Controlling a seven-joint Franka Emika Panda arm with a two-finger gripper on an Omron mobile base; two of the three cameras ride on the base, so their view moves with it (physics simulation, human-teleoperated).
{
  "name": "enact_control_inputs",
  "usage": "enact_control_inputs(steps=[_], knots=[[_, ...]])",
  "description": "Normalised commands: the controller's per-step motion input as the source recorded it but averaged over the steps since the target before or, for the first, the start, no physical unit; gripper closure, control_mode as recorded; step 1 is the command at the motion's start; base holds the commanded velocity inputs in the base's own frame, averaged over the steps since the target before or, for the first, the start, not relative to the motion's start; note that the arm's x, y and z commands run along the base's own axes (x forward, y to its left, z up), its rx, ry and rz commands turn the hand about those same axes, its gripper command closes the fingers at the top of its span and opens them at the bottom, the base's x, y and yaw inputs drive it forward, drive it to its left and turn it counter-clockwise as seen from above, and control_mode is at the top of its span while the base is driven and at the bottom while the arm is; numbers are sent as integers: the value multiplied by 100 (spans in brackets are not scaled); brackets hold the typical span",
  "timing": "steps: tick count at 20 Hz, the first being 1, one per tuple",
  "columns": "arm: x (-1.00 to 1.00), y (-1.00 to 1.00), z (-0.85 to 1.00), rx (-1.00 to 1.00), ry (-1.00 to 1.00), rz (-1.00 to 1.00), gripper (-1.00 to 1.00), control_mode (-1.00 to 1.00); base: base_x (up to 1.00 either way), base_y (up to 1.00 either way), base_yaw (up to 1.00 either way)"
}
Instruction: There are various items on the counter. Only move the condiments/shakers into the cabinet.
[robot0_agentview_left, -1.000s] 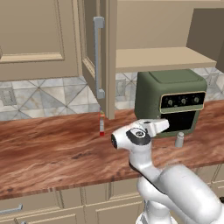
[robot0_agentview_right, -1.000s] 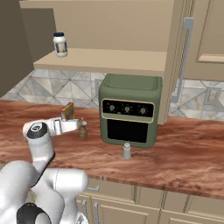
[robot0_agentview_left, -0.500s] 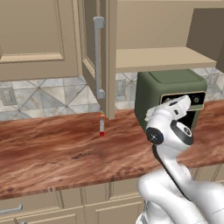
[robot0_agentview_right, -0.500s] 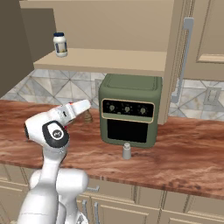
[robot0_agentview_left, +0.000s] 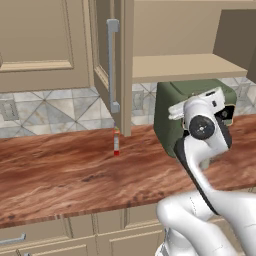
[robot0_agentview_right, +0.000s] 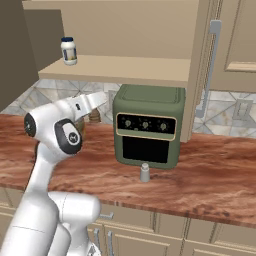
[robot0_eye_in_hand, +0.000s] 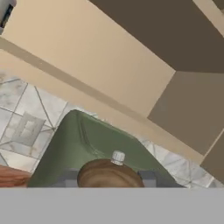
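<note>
Small brown turned-wood pepper mill clamped between the two dark finger tips of the two-finger gripper, carried in the air beside the big green oven and below the plain cabinet shelf. Rigid, light, probably smooth and rounded, so liable to twist in a narrow pinch; best held at the body below the knob, kept upright. Already on the shelf: small white jar with dark blue lid. Left on the reddish-brown wood-grain counter: small pale grey shaker, in front of the oven, light and easy to tip. Slim colourful box near the open cabinet door.
</note>
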Motion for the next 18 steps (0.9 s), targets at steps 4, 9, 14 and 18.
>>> enact_control_inputs(steps=[4,9,14,18], knots=[[0,51,77,24,12,4,100,-100,0,0,0],[0,30,62,25,14,7,100,-100,0,0,0],[4,7,43,17,2,13,100,-100,0,0,0],[12,0,20,10,-7,18,100,-100,0,0,0]])
